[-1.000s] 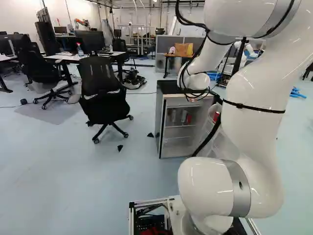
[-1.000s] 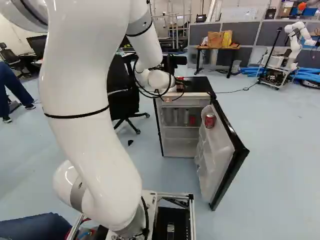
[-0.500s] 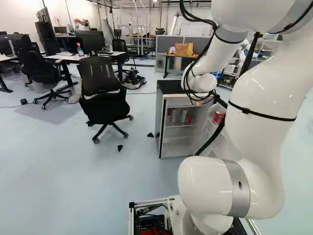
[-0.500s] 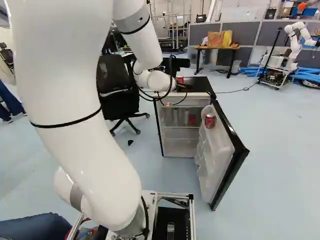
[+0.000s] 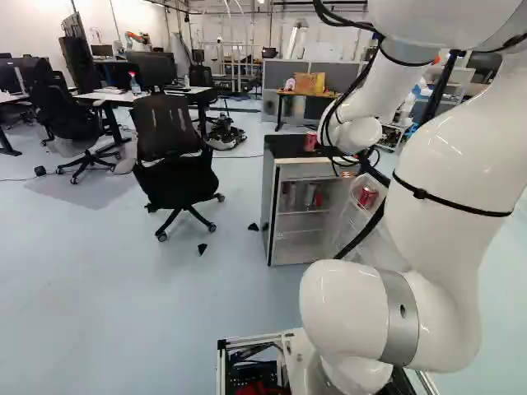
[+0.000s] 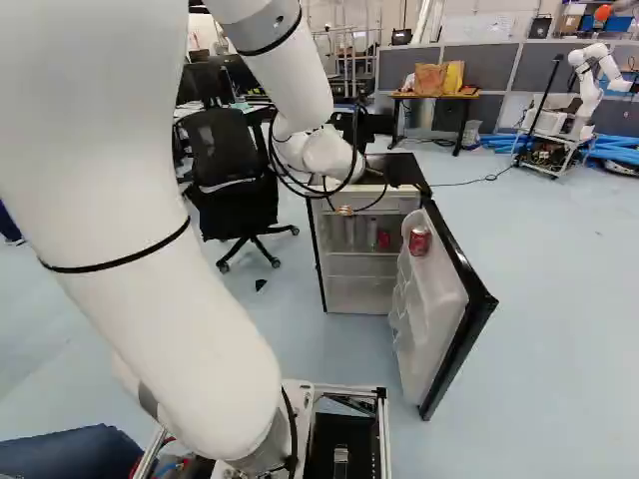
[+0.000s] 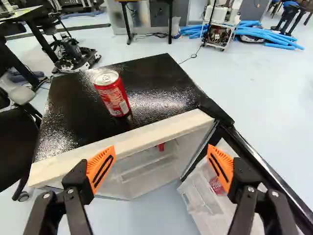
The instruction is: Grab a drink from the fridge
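Arm [image 5: 445, 164] on the move: in the L base view its rounded wrist joint [image 5: 361, 135] has slid right vs. the foot joint, across the fridge [image 5: 268, 189], approx. toward the door side. Pincer [image 5: 347, 174] has gone w/ it, also right and a touch lower in view. Red can on top [image 5: 310, 141], hidden in L view 0.5 s ago, now pops out beside the wrist; in R view it's gone behind the arm. Door can [image 5: 368, 197] shows more in L view. R view: upper arm leans further L, uncovering more of the black chair [image 6: 228, 145].
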Controlling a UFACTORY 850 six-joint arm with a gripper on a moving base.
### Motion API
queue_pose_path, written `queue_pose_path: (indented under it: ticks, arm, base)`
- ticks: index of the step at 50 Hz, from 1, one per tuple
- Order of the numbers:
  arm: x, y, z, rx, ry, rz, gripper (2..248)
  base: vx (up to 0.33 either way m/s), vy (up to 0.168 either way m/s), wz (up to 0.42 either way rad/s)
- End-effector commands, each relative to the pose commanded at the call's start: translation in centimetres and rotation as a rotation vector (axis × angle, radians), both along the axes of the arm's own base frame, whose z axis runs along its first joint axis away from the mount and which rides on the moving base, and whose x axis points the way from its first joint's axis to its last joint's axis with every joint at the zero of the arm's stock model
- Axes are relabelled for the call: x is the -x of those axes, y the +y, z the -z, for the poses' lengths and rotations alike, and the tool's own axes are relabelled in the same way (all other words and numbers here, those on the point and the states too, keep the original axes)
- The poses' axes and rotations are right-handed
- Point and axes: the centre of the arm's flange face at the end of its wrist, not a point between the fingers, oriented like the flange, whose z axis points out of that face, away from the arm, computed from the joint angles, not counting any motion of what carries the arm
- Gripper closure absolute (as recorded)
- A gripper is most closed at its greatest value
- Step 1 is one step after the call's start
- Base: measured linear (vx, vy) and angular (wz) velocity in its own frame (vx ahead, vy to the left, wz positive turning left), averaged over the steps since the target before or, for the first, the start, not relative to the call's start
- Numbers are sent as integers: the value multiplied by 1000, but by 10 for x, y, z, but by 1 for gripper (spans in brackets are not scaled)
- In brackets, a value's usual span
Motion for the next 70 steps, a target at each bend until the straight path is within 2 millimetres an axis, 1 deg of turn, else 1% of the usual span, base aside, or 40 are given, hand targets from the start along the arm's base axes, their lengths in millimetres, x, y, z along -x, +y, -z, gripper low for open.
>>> queue_pose_path:
  ticks: [25, 51, 70]
  arm:
    - [14, -35, -17, -75, 76, 111, 3]
    - [31, -69, -36, -232, 111, 279, 3]
    - [49, -90, -51, -361, 121, 388, 3]
  base:
    - [0, 0, 0]
    - [0, 0, 0]
    - [0, 0, 0]
